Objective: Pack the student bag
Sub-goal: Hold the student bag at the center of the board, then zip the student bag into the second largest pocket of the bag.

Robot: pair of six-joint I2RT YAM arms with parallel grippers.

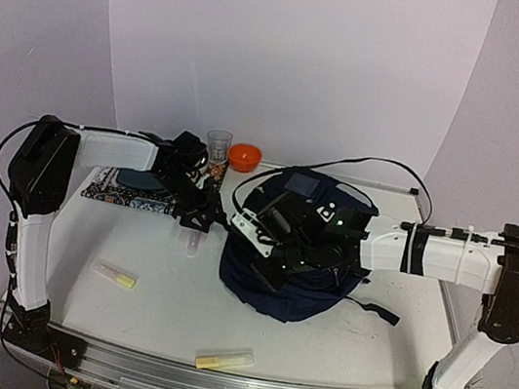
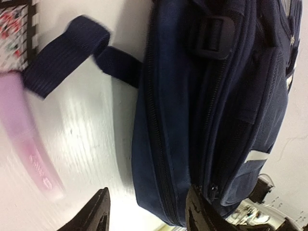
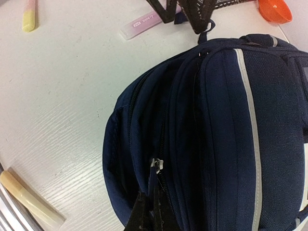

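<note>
The student bag (image 1: pixel 297 270) is a navy-blue backpack with a thin white stripe, lying in the middle of the table. My right gripper (image 1: pixel 270 253) is over the bag's left front. In the right wrist view it (image 3: pixel 152 204) is shut on the fabric tab of a zipper pull (image 3: pixel 157 164) on the bag (image 3: pixel 216 130). My left gripper (image 1: pixel 206 218) is at the bag's left side, low over the table. In the left wrist view it (image 2: pixel 147 214) is open, and the bag's zipped edge (image 2: pixel 163 144) lies between the fingers. A dark strap (image 2: pixel 67 53) trails on the table.
A pink tube (image 1: pixel 194 241) lies by the left gripper. A yellow marker (image 1: pixel 115 276) and a pale yellow tube (image 1: pixel 224 359) lie near the front. A patterned mat (image 1: pixel 126 195), a glass cup (image 1: pixel 218 144) and an orange bowl (image 1: pixel 244 157) stand at the back.
</note>
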